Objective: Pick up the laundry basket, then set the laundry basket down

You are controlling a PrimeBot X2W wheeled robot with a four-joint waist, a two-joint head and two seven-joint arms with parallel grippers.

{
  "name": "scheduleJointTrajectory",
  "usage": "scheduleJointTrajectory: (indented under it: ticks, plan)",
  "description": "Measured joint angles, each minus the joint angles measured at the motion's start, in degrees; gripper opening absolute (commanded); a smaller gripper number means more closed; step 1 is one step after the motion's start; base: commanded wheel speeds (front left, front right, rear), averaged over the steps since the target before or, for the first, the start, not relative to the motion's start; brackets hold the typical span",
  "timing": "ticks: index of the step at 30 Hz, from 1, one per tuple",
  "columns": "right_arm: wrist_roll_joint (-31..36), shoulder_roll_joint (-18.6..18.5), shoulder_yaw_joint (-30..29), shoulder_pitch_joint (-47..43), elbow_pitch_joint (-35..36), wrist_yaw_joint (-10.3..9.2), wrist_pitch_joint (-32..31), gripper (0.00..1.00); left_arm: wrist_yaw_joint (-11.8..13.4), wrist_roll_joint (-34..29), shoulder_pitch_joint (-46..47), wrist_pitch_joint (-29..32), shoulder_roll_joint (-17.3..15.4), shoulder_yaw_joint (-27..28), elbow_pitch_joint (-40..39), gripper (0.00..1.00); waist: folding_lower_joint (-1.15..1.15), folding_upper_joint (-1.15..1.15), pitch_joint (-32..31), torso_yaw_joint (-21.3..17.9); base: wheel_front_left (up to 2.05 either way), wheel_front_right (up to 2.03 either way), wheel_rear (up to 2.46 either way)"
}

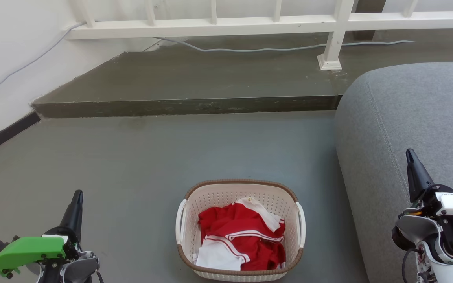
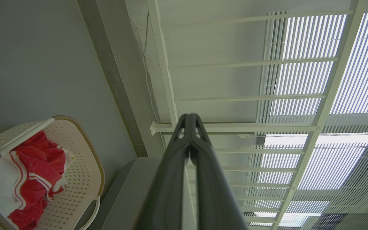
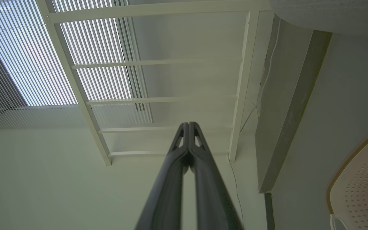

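Holding the left end effector and right end effector pressed together, flanking the laundry basket sitting on the floor beside the sofa, roughly midway, long axis running between them.

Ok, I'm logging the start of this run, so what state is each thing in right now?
laundry basket: upright on the floor, not gripped, both handles free.
clothes: red and white, crumpled inside the basket.
left gripper: shut, empty, off to the basket's left.
right gripper: shut, empty, off to the basket's right, by the grey sofa.
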State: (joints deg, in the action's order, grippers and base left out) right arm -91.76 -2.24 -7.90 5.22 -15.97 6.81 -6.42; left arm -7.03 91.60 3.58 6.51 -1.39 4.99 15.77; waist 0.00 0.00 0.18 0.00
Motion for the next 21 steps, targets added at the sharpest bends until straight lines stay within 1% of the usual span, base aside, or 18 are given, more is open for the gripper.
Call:
scheduleJointTrajectory:
  ticks: [21]
  plan:
    - [0.0, 0.0, 0.0, 0.0, 0.0, 0.0, 0.0, 0.0, 0.0, 0.0, 0.0, 0.0, 0.0, 0.0, 0.0, 0.0, 0.0, 0.0, 0.0, 0.0, 0.0, 0.0, 0.0]
